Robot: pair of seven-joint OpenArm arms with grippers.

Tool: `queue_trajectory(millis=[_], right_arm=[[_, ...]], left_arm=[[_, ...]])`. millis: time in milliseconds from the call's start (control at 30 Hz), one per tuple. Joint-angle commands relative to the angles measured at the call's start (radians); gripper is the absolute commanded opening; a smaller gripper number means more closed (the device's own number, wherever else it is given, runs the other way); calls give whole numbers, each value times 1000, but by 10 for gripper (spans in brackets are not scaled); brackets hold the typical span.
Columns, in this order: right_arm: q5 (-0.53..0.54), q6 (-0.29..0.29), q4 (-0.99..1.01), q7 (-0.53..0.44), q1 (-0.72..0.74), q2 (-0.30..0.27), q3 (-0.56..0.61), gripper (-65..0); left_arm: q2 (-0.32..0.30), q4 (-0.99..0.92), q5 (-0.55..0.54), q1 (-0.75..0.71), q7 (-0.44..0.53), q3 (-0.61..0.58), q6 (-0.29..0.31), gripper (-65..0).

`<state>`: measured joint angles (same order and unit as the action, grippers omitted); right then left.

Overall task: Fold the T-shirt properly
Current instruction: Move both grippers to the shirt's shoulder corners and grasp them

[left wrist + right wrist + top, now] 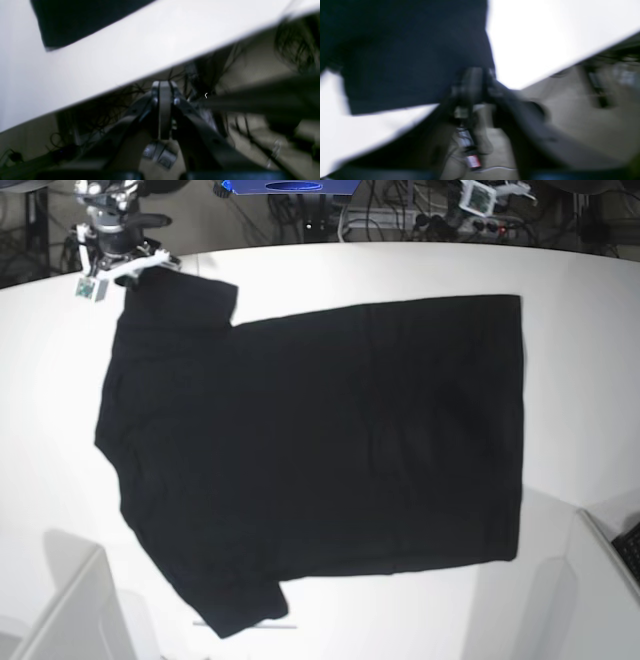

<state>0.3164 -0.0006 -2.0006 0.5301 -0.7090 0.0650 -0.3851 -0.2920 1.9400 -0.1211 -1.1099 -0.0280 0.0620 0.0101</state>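
Item: T-shirt (320, 450), black, spread flat on tabletop (580, 280).
Left gripper (164, 87) closed, empty; right gripper (480, 75) at sleeve, blurred, grip undeterminable. I'd grab corners squarely.

The T-shirt (320, 450) is black all over, with no picture on the side that shows. The counter (580, 380) under it is white. The left gripper (164, 86) is dark grey, with a lighter grey strip in the middle. The right gripper (476, 77) looks dark grey too, but blurry.
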Motion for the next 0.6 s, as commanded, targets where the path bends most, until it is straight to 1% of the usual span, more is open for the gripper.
queue_trajectory(millis=[0,33,67,100,133,200,267,333,400,467,567], right_arm=[[42,-3,-16,-6,-1,-31,-2,-441],[106,-3,-15,5,10,-47,-1,-410],[171,-3,-13,15,19,-60,-4,-393],[235,-3,-12,26,35,-78,-8,-390],[284,-3,-10,38,48,-96,-10,-387],[378,-3,-4,86,85,-161,-10,-384],[473,-3,25,155,124,-210,-12,-356],[582,-3,56,215,157,-253,-33,-311],[660,-3,80,246,177,-273,-79,-305],[688,-3,103,279,202,-281,-143,-305],[692,-3,169,376,253,-281,-216,-302]], left_arm=[[-8,11,-58,0,24,42,-15,-637],[-9,11,-133,14,24,75,-15,-573],[-13,11,-208,26,24,112,-15,-520],[-14,11,-285,38,24,147,-15,-472],[-16,9,-340,47,23,177,-15,-444],[-16,6,-432,64,18,232,-14,-405],[-16,8,-455,77,-25,272,6,-388],[-11,8,-458,92,-82,315,61,-378],[6,8,-460,106,-134,356,121,-377],[41,2,-460,126,-177,404,172,-377],[90,-20,-460,166,-224,502,248,-378]])
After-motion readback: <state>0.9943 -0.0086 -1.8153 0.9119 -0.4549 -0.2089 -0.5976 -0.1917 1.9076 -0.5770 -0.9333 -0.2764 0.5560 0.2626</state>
